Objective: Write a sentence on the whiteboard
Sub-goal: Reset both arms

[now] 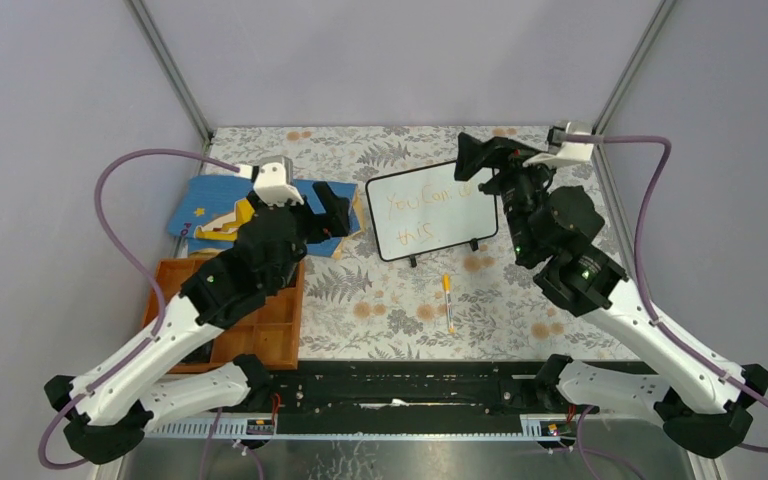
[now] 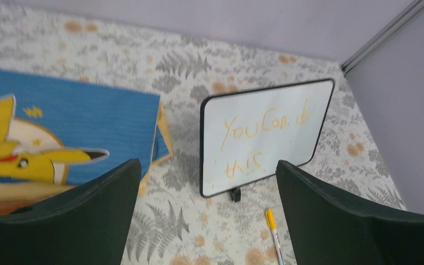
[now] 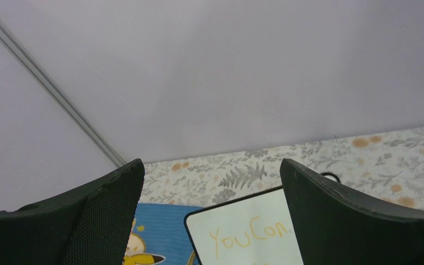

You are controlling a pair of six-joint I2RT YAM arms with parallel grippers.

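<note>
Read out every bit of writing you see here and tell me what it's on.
"You Can do": top line of the sentence, orange handwriting on the whiteboard.
"this": its second line, lower left of the board.
Marker: any print on its barrel is too small to read.
Blue book: only a cartoon picture shows, no readable words.

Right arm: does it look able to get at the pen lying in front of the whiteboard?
Probably yes. The right gripper is open and empty beside the right edge of the whiteboard, and the pen lies alone on the tablecloth, with nothing standing between them.
</note>
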